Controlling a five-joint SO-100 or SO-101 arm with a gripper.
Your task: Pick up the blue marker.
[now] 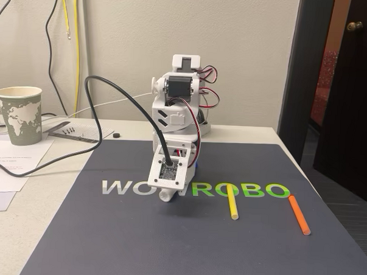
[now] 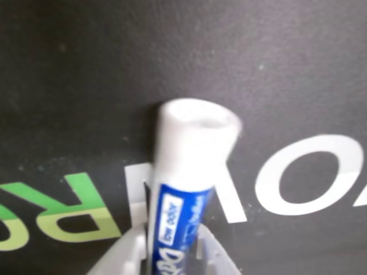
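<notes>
Now: one blue marker [image 2: 182,189] clamped in gripper [image 2: 172,252]; two sticks [image 1: 232,202].

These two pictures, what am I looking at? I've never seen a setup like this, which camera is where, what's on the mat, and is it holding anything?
It is a small white robot arm on a table, bent down over a dark mat. The fixed view faces it from the front. The wrist view comes from a camera riding on the arm, looking down past its gripper. On the mat lie a thin yellow stick and a thin orange stick. A paper cup and papers sit off to the left. The gripper is closed on the blue marker, white end pointing away.
</notes>
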